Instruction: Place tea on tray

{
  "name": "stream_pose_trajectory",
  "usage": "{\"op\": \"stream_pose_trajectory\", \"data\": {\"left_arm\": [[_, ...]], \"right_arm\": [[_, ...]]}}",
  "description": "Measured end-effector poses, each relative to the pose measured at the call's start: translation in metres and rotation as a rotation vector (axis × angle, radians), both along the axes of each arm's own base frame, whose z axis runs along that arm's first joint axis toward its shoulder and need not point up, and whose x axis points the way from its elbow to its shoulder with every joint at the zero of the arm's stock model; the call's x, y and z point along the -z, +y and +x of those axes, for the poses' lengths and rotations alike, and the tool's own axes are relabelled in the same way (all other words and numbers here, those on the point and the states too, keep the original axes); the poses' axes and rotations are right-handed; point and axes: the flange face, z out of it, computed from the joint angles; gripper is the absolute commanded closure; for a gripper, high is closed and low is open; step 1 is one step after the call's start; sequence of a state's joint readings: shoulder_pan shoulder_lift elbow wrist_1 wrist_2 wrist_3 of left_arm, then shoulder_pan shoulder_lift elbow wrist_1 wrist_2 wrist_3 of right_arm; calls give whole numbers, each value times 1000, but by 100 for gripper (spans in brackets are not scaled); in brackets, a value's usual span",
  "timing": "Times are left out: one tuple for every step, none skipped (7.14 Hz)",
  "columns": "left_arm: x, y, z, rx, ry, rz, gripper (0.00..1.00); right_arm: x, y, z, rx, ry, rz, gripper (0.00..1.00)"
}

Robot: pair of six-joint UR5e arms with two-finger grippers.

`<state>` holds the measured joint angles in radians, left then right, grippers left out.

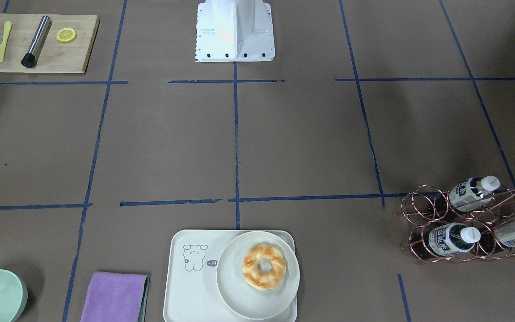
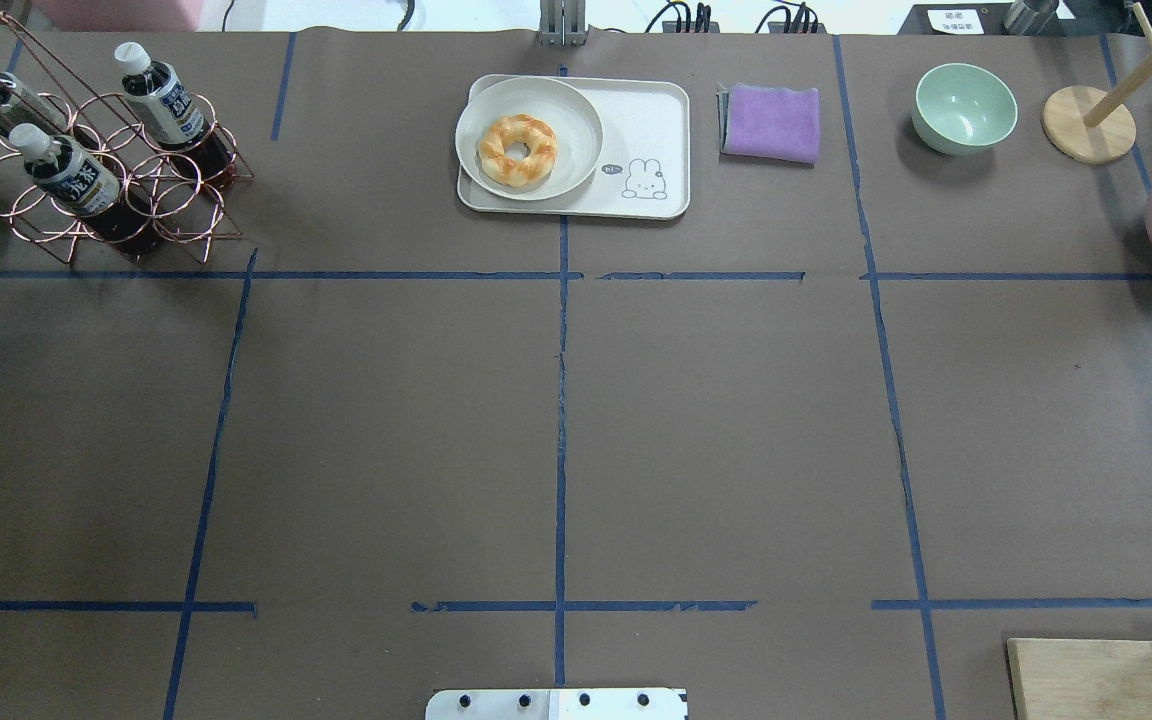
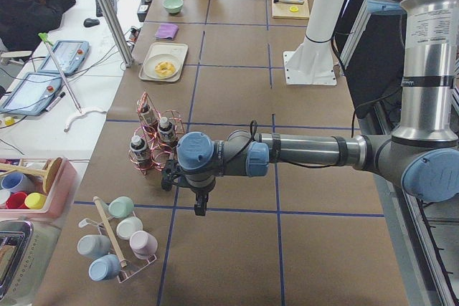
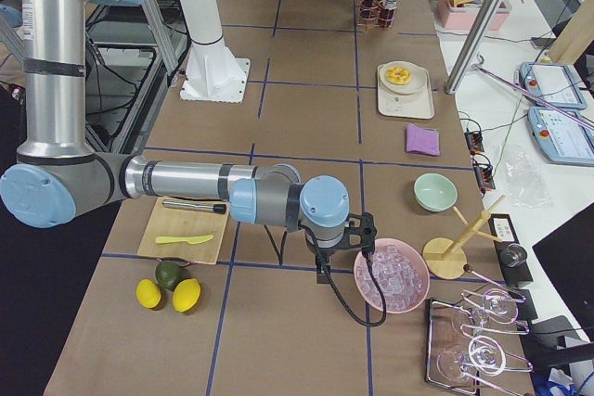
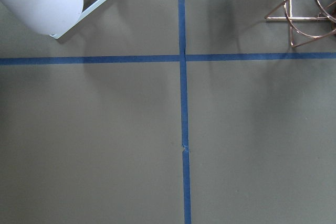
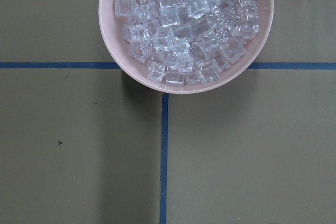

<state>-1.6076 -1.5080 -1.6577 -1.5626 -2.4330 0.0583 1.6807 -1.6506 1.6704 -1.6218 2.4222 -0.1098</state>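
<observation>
Your left gripper (image 3: 200, 208), hanging beside the wire rack (image 2: 151, 175), and your right gripper (image 4: 321, 275), next to the pink ice bowl (image 6: 107, 30), are both open. Three tea bottles (image 2: 76, 175) lean in that rack, far left. The one tray (image 2: 651, 130) sits far centre, its left part under one plate (image 2: 581, 110) with one doughnut (image 2: 496, 150). One purple cloth (image 2: 771, 122) lies to its right.

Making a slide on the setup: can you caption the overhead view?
Three tea bottles sit in a copper wire rack, far left; the cream tray carries a plate with a donut.
</observation>
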Motion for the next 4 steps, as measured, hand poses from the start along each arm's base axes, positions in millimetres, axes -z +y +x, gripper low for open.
{"op": "stream_pose_trajectory", "data": {"left_arm": [[-1, 0, 0, 1, 0, 6, 0], [-2, -1, 0, 1, 1, 10, 0], [-2, -1, 0, 1, 1, 11, 0], [-2, -1, 0, 2, 1, 10, 0]], "right_arm": [[0, 0, 0, 0, 0, 0, 0], [0, 0, 0, 0, 0, 0, 0], [1, 0, 0, 0, 0, 1, 0], [1, 0, 0, 0, 0, 2, 0]]}}
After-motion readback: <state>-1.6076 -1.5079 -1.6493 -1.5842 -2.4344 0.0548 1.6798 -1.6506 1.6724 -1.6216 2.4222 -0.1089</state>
